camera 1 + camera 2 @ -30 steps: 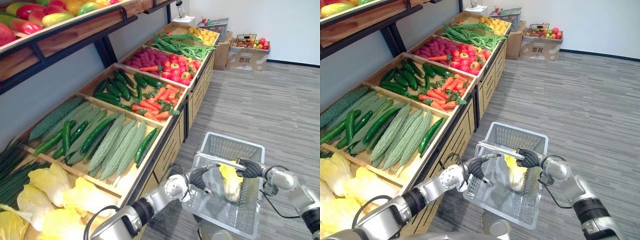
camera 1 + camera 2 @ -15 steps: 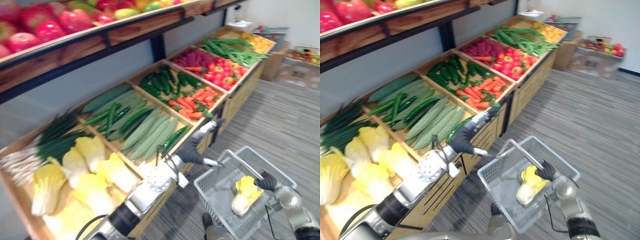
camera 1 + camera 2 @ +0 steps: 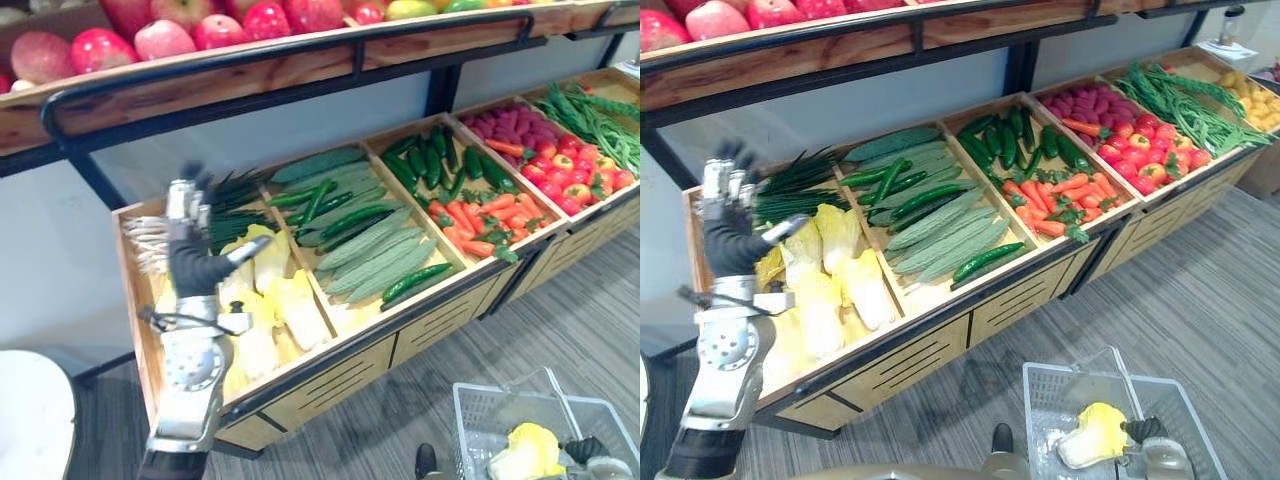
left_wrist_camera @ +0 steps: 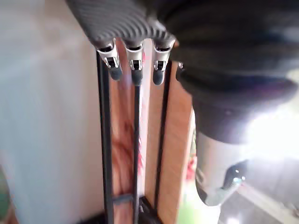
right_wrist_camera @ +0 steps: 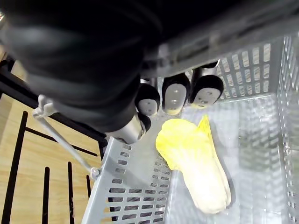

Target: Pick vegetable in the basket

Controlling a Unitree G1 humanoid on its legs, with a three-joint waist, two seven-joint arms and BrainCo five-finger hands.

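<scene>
Cabbage (image 3: pixel 1092 446) in basket (image 3: pixel 1044 402), beside R hand (image 3: pixel 1143 430).

"Where is the left hand (image 3: pixel 192 268)?"

"It is raised upright before the wooden crates (image 3: pixel 345 322), with its fingers (image 3: pixel 180 200) straight and holding nothing."

"What lies near those fingers?"

"Green chives (image 3: pixel 240 188) are just beside the fingertips, and yellow cabbages (image 3: pixel 285 300) are beside the thumb."

"And the basket (image 3: pixel 470 415)?"

"It is well apart from those fingers, toward the right arm's side, with a single cabbage (image 3: pixel 525 455) inside. The right hand (image 3: pixel 588 450) is at its edge."
</scene>
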